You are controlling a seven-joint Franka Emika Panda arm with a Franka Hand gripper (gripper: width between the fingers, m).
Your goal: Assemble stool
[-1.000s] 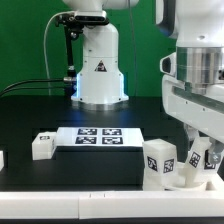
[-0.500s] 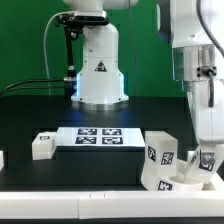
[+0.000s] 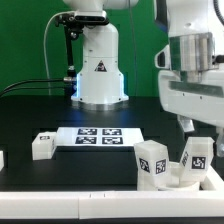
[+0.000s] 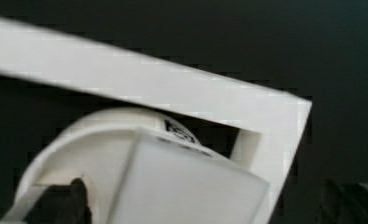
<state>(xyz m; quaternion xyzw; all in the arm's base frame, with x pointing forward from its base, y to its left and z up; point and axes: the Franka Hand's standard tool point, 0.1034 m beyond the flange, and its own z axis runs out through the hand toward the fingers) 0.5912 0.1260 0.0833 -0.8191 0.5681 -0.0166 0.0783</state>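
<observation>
At the exterior view's right, near the front edge of the table [image 3: 40, 110], you have the stool seat [image 3: 186, 181] lying flat with two legs standing up on it. The first leg [image 3: 153, 163] is toward the exterior view's left, tag facing the camera. The second leg [image 3: 197, 155] is just beside it, slightly tilted.

The gripper [image 3: 199, 127] hangs right above the second leg. Its fingertips sit close to the leg's top; contact is not clear. Jaws: they are released.

A loose leg [image 3: 42, 145] lies well apart from the seat, just beside the exterior view's left end of the marker board [image 3: 100, 137]. Another white piece [image 3: 2, 158] is cropped by the frame edge there; can't say what it is. The robot base [image 3: 98, 70] stands behind the board.

The wrist view is blurred. It shows a rounded white part [image 4: 110, 150] with a bit of tag on it, and a white angled bar [image 4: 145, 75] behind it on black. Can't tell which parts those are.
</observation>
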